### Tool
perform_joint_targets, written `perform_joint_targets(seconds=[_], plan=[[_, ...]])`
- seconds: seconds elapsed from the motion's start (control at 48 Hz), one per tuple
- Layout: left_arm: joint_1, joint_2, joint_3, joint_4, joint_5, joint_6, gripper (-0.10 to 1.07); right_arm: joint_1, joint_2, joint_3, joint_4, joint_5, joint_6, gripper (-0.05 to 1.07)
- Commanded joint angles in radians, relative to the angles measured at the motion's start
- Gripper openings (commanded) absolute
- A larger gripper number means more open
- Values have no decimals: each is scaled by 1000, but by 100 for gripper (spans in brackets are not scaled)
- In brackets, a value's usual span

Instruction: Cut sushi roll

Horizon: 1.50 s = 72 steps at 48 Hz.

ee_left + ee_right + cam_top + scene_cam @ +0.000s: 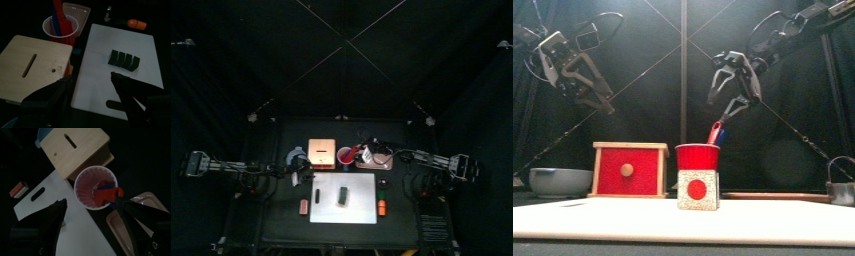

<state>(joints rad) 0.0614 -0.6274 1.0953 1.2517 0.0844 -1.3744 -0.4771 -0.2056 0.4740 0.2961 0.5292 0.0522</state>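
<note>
The sushi roll (124, 58) is a short row of dark slices lying on the white board (100, 85), and shows as a dark mark on the board in the top view (342, 195). My left gripper (90, 89) is open and empty, hovering by the board's back left corner, short of the roll. My right gripper (95, 217) is open and empty above the red cup (95, 187), which holds red and blue handled tools (107, 192). In the front view the right gripper (732, 102) hangs just above the cup (698, 159); the left gripper (591, 95) is high at the left.
A wooden box (321, 155) with a red front (629, 170) stands left of the cup. A grey bowl (560, 182) is at the far left. A toy carrot and a red-and-white striped block flank the board. A brownish tray (141, 210) lies beside the cup. A metal cup (842, 190) stands right.
</note>
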Motion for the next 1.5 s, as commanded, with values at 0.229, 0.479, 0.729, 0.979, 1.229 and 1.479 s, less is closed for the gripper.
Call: perform_joint_targets(seconds=[0.229,0.479,0.729,0.979,1.229,1.479], plan=[[5,-2,-3,0,0,-6,96,-52,2,-104,-78,78,-2,103],[9,-2,0,0,0,-8,96,-69,72,-120,-44,161,-5,103],[17,-2,11,-2,0,-8,96,-34,141,-192,-29,279,2,103],[18,-2,17,-2,-2,-9,96,-3,140,-216,-26,298,3,103],[31,-2,26,-6,0,-11,96,34,123,-227,-18,330,6,103],[34,-2,31,-8,-2,-11,96,57,121,-239,-11,333,6,103]])
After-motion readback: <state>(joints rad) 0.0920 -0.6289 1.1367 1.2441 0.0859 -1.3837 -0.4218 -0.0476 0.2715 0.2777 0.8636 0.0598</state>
